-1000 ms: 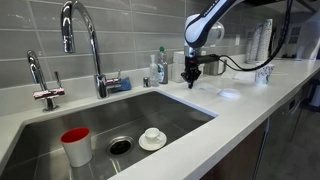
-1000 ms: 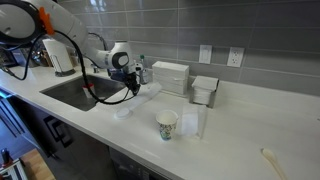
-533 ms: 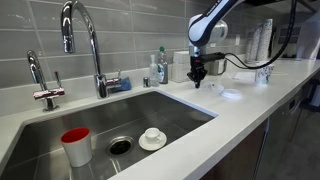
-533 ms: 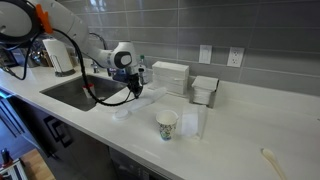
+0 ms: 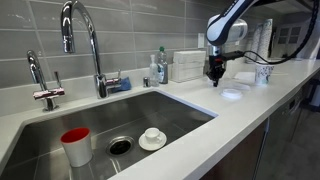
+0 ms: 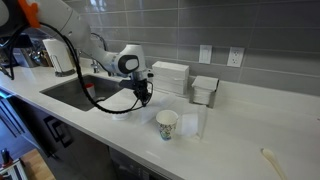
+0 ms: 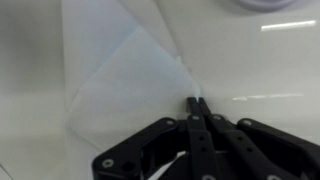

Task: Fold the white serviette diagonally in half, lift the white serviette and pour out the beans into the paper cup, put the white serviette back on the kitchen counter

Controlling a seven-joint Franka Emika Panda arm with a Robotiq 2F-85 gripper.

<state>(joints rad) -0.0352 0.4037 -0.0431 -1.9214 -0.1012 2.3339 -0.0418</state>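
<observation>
Since napkin (image 7: 125,85) is thin, limp paper, it will sag and spill; take it by a corner, go slow. It lies on counter (image 6: 240,128) between sink (image 5: 130,120) and cup (image 6: 167,123). Gripper (image 7: 195,103) jaws fully closed, prob. pinching a napkin corner (wrist view blurry). Arm (image 6: 128,62) reaches over counter beside sink, wrist pointing straight down.

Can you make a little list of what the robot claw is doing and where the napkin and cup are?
gripper: shut, seems to pinch a corner of the white serviette
white serviette: on the kitchen counter, one flap folded over as a triangle
paper cup: upright on the counter, apart from the gripper
sink: holds a red-topped cup and a saucer with cup
</observation>
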